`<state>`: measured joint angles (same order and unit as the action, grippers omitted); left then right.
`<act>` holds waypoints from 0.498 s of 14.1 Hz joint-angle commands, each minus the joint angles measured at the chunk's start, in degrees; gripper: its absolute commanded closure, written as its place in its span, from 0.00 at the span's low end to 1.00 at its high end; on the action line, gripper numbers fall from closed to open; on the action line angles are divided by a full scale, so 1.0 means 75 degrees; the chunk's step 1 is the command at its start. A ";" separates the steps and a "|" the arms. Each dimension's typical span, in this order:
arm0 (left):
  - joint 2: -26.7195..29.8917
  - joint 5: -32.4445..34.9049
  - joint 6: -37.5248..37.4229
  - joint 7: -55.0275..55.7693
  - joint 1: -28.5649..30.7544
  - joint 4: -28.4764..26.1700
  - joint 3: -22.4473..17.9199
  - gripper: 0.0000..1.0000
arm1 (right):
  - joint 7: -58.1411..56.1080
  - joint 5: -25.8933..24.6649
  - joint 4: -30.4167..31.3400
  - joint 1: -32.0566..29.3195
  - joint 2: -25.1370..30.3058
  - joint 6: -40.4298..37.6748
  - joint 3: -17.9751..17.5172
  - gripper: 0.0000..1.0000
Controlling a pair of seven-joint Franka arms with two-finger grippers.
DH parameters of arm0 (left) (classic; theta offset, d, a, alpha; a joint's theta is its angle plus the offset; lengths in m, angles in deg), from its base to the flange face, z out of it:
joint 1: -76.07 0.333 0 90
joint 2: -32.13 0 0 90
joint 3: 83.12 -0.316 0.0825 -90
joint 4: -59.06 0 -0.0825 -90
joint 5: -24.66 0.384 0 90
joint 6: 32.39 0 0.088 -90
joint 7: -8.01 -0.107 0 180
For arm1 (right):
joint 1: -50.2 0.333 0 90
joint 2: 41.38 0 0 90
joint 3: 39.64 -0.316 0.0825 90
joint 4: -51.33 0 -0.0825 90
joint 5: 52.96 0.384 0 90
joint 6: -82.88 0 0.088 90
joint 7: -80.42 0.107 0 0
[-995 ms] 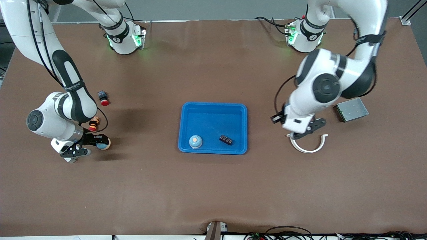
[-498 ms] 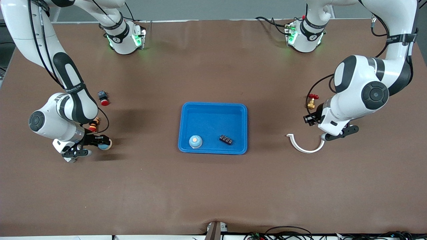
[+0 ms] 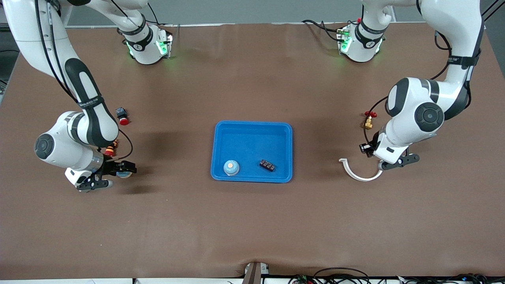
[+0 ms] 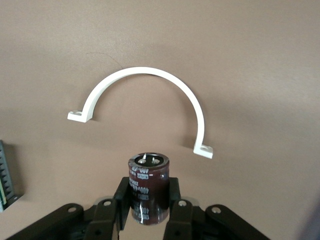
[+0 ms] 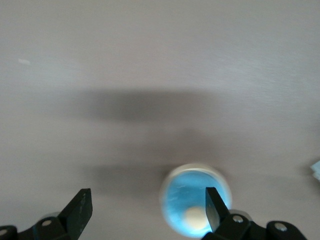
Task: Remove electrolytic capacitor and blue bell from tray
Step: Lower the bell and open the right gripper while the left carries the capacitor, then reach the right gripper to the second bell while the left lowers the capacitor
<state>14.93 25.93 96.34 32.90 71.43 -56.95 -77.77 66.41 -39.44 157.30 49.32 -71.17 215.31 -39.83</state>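
Left gripper (image 4: 150,220) grips capacitor (image 4: 148,186); right gripper (image 5: 145,210) open over bell (image 5: 196,206). Risk: released bell rolls.

Bright-blue tray (image 3: 252,128), dark maroon capacitor (image 4: 148,187), white clamp (image 4: 145,85)

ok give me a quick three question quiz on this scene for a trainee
1. True or false: the left gripper is shut on the dark capacitor.
2. How many things lie in the blue tray? A one, B two, C three.
3. Fill in: the right gripper stands ____ at a blue bell.
Key: 1 true; 2 B; 3 open.
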 commanded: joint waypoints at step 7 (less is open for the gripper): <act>-0.0718 0.0568 0.0800 -0.0061 0.0139 -0.0094 0.0048 1.00 | 0.4981 -0.0795 -0.1553 0.2329 0.0292 -0.1415 0.0013 0.00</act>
<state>10.79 28.03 100.22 32.82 71.97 -57.26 -77.74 98.03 -44.34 148.69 64.18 -68.00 205.33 -40.22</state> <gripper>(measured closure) 0.661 0.000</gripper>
